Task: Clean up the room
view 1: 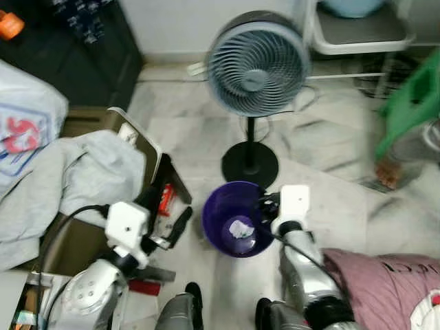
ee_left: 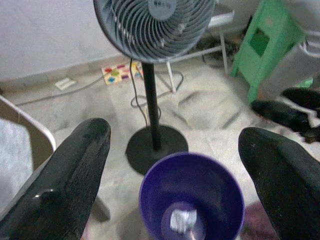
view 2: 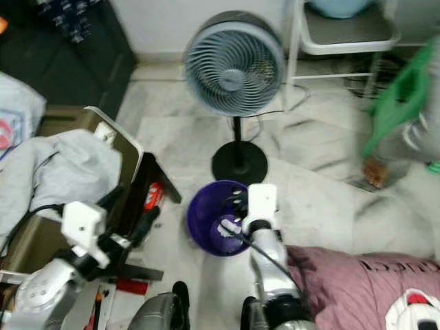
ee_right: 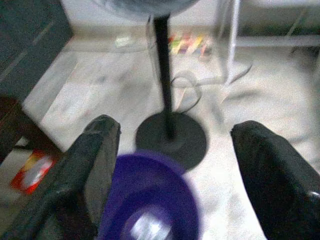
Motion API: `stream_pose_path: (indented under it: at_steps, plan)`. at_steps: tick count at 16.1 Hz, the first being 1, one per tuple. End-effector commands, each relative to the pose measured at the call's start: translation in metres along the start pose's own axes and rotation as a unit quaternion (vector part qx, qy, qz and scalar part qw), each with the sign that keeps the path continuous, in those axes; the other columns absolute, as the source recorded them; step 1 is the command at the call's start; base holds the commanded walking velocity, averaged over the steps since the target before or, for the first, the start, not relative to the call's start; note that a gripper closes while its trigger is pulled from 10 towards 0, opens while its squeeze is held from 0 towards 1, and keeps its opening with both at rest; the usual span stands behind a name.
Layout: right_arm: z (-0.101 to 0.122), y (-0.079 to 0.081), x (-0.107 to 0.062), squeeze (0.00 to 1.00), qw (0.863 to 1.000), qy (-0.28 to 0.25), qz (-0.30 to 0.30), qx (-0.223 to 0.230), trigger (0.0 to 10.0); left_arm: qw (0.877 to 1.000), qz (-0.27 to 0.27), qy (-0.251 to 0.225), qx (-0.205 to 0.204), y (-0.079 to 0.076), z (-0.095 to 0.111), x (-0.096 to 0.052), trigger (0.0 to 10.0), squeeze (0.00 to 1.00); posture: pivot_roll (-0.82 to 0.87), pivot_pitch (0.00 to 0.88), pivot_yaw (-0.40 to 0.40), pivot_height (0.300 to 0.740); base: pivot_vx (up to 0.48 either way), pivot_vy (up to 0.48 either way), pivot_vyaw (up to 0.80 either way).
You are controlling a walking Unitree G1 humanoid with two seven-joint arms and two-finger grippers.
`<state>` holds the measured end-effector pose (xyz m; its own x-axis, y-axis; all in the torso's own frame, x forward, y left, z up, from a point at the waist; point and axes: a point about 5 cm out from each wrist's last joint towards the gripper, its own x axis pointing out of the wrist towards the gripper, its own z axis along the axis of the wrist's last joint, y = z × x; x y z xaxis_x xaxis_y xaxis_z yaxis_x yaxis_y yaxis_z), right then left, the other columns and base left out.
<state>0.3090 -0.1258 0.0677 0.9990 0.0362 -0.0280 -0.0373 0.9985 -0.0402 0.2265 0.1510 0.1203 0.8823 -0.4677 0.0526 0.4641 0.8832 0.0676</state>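
Note:
A purple bin (view 1: 221, 223) stands on the marble floor in front of me, with a white crumpled scrap (view 1: 240, 228) at its bottom. My right gripper (view 1: 265, 204) hovers at the bin's right rim, open; in the right wrist view its fingers (ee_right: 95, 165) spread wide above the bin (ee_right: 150, 200). My left gripper (view 1: 167, 214) is left of the bin, beside a red packet (view 1: 165, 199), and is open with nothing in it. In the left wrist view its fingers (ee_left: 70, 180) frame the bin (ee_left: 192, 190) and the scrap (ee_left: 183, 220).
A standing fan (view 1: 258, 62) rises just behind the bin, its black base (view 1: 249, 165) close to the rim. Grey cloth (view 1: 75, 179) lies over a box on the left. Mauve fabric (view 1: 385, 289) lies at bottom right, a green stool (view 1: 412, 103) at right, a white-framed chair (view 1: 357, 31) behind.

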Motion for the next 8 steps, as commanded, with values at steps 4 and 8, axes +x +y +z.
stream_pose_path:
  at_steps: [4, 8]
  plan:
    - [0.008, -0.007, -0.021, 1.0, 1.0, -0.014, 0.0, -0.011, 10.0, 1.0, 0.018, 0.004, 0.01, -0.004, -0.013, 0.012, 10.0, 0.0, 0.04, 0.144, 0.115, 0.74, 0.0, 0.0, 0.0]
    - [0.009, -0.02, -0.038, 1.0, 1.0, -0.013, -0.01, -0.022, 10.0, 0.999, 0.034, -0.005, 0.018, -0.001, -0.016, 0.019, 10.0, 0.0, 0.04, 0.082, 0.102, 0.74, 0.0, 0.0, 0.0]
